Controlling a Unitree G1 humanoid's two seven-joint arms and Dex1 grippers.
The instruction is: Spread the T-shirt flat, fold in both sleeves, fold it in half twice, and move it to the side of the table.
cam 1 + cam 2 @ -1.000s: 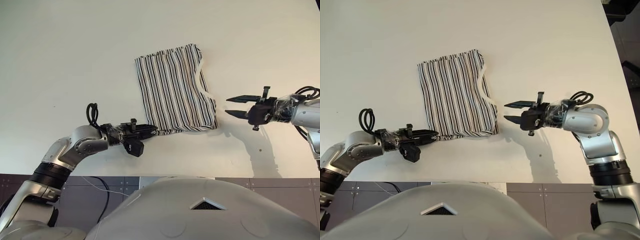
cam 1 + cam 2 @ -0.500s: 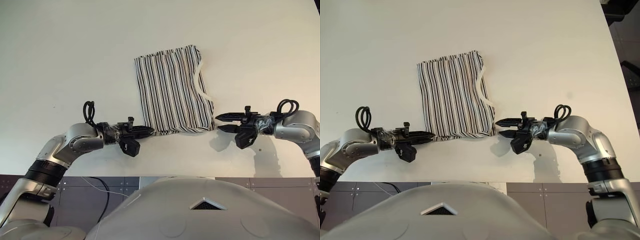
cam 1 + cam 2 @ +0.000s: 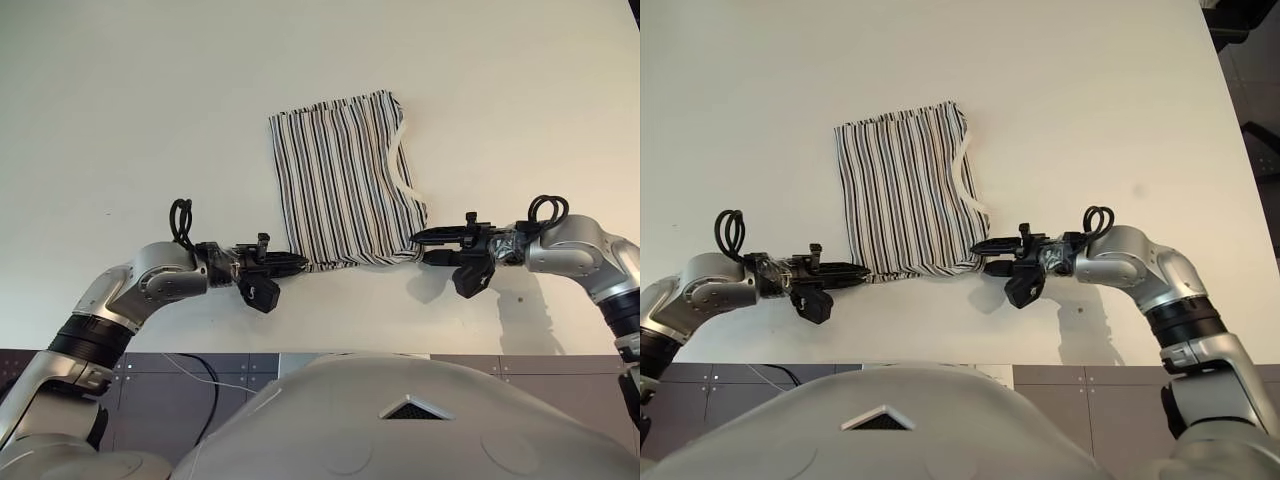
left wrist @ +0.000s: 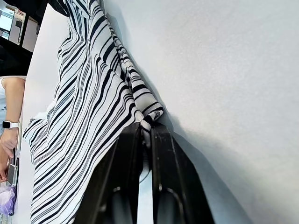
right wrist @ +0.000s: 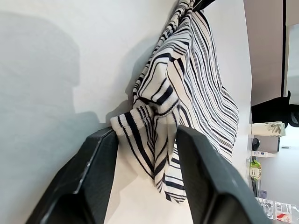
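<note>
The striped T-shirt [image 3: 345,180] lies folded into a narrow rectangle on the white table [image 3: 130,110], its white collar on the right side. My left gripper [image 3: 300,262] lies low at the shirt's near left corner and is shut on that corner; the left wrist view shows the cloth [image 4: 79,116] pinched between the fingers [image 4: 126,158]. My right gripper [image 3: 420,248] is at the near right corner, open, and the right wrist view shows the bunched corner [image 5: 149,116] lying between its fingers [image 5: 100,154].
The table's front edge [image 3: 330,352] runs a short way nearer me than both grippers, with dark cabinets [image 3: 170,390] below it. The table's right edge [image 3: 1240,130] lies far to the right. Bare tabletop surrounds the shirt on all sides.
My right gripper has dropped and moved left from open air beside the shirt to straddle its near right corner. The left gripper has kept its hold with little movement.
</note>
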